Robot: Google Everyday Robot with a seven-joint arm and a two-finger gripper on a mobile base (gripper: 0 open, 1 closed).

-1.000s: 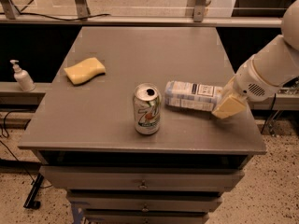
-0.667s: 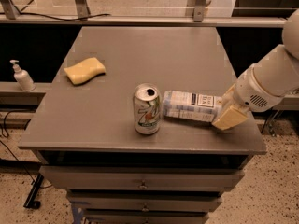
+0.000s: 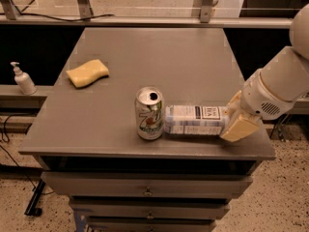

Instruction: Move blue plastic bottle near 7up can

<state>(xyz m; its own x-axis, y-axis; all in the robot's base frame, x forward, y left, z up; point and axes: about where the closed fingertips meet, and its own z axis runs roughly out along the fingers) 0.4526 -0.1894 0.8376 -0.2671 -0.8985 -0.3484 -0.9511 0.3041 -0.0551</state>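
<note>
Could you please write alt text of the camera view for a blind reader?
The claw grips one end of the blue plastic bottle, which lies on its side on a grey table, close beside the upright 7up can. A yellow sponge lies farther left.

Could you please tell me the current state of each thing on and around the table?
7up can: upright, top opened, near the front edge of the table.
blue plastic bottle: lying on its side, right beside the can; contact unclear.
gripper: at the bottle's right end, covering it.
yellow sponge: lying flat, back left.
pump dispenser: upright, off the table to its left.
drawers: shut.
</note>
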